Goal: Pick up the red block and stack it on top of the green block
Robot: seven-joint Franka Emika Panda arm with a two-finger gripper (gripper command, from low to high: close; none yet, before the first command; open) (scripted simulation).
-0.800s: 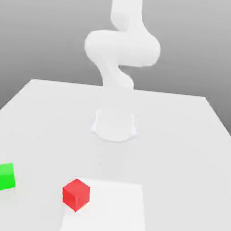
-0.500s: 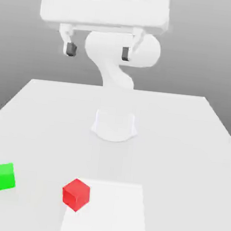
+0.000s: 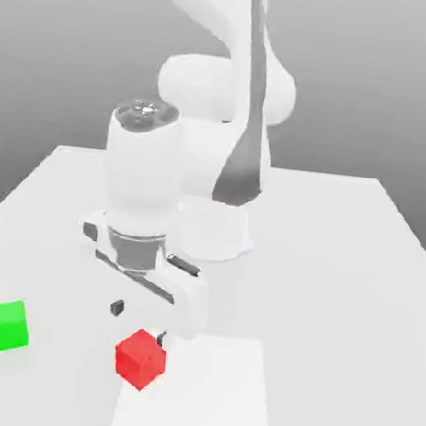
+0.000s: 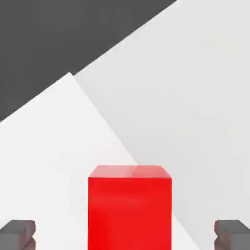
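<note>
Red and small, the block (image 3: 140, 360) in question: sitting flat on the table (image 3: 338, 295), straddling the edge of a pale square patch (image 3: 207, 392) near one of its corners. Probably weighing little, judging by size, and likely behaving as a stiff, solid lump, neither squashing nor bending under a firm squeeze. Looking dry and matte, so presumably offering fair grip rather than slipping; hardly seeming fragile. Best taking hold by two opposite upright sides, about halfway up, with both pads (image 4: 18, 234) pressing flat and evenly. Risking a twist or a tip if pinching high or across the corners.

Standing wide apart, the jaws of the gripper (image 3: 139, 323); holding nothing, with a gap showing between the block and the finger on either side in the hand view. Seeming to be lining up well with two flat sides, and calling next for lowering straight, then closing.

Showing bright, even red on plain faces, without marks or pattern, with crisp straight edges and a lighter top in the hand view. Turning a corner toward the exterior view. Nearly matching in size the green block (image 3: 9, 326), waiting well apart toward the exterior view's left, on the bare table.
</note>
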